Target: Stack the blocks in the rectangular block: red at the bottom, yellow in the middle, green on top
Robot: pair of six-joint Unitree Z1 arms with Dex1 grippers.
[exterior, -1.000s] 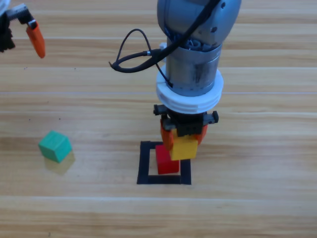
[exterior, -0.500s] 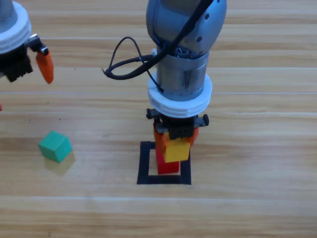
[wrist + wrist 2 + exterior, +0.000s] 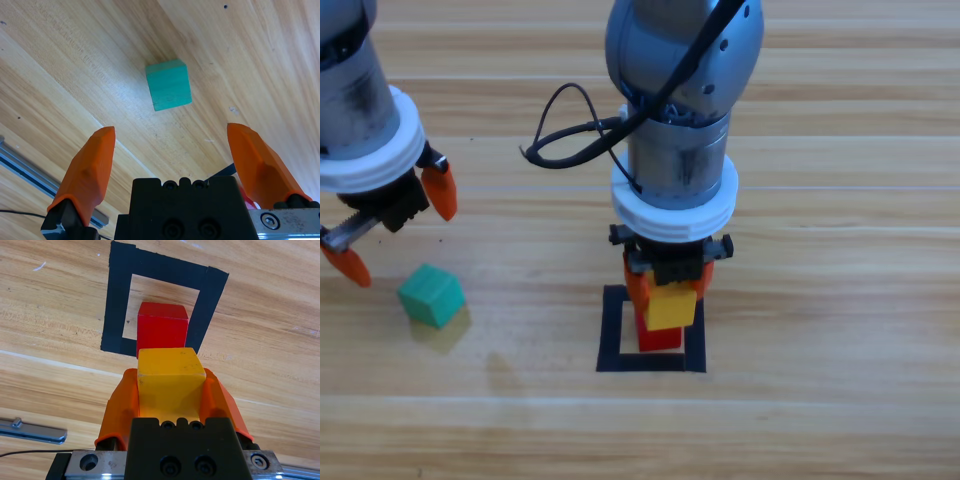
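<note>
The red cube (image 3: 660,338) (image 3: 162,330) stands inside the black tape square (image 3: 610,330) (image 3: 117,300). My right gripper (image 3: 671,300) (image 3: 170,376) is shut on the yellow cube (image 3: 671,305) (image 3: 170,377) and holds it over the red cube, covering most of it from above. Whether the two cubes touch I cannot tell. The teal-green cube (image 3: 431,295) (image 3: 168,85) lies on the wood at the left. My left gripper (image 3: 403,246) (image 3: 171,130) hangs open just above and behind it, jaws spread wide, touching nothing.
A black cable (image 3: 565,135) loops off the right arm's wrist to the left. A metal rail (image 3: 32,430) (image 3: 30,170) shows at the lower left of both wrist views.
The left arm has come down from the top left corner toward the green cube. The right gripper has shifted left with the yellow cube, to above the red cube.
</note>
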